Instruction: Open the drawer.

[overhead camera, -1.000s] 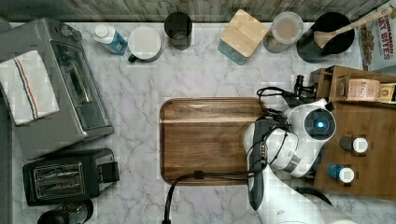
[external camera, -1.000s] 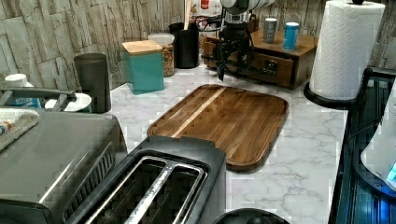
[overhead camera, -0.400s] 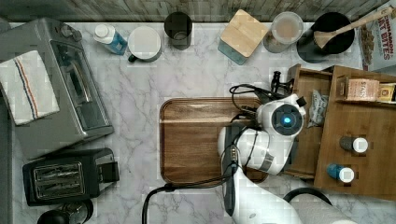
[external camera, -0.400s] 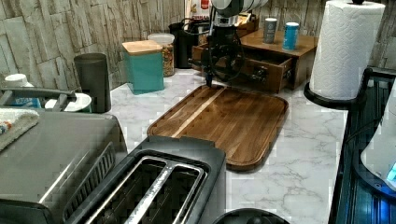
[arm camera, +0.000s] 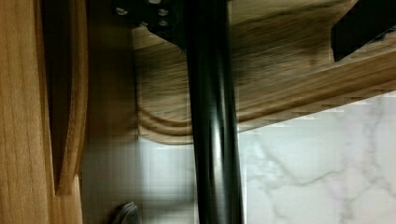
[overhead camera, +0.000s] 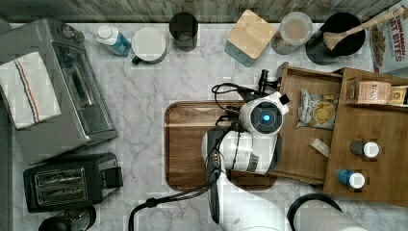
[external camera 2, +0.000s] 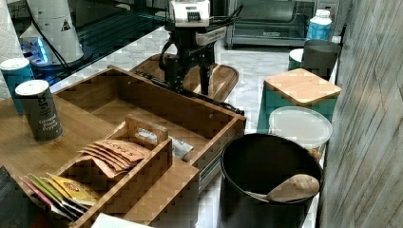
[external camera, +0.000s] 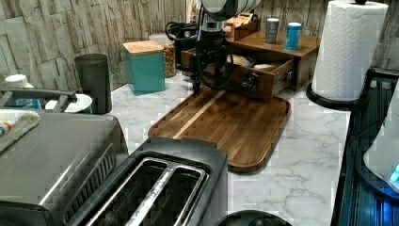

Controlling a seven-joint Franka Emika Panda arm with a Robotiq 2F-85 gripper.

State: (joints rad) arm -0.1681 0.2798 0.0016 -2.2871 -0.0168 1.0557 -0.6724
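Here my gripper (external camera 2: pixel 190 78) hangs straight down at the front of the drawer (overhead camera: pixel 308 130), one finger on each side of the long black bar handle (arm camera: pixel 212 116). In the wrist view the bar runs right through the middle of the frame, but I cannot tell whether the fingers actually press on it. The drawer stands well out of its wooden cabinet (overhead camera: pixel 375 144), its front edge over the dark wooden tray (external camera: pixel 226 122) on the marble counter. Inside I see a snack bag (overhead camera: pixel 315 108) and a small pale packet (overhead camera: pixel 320 147). On top of the cabinet stand two capped shakers (external camera: pixel 282 33) and a small caddy of tea bags (external camera 2: pixel 119 156). A paper towel roll (external camera: pixel 348 47) stands at the left view's right.
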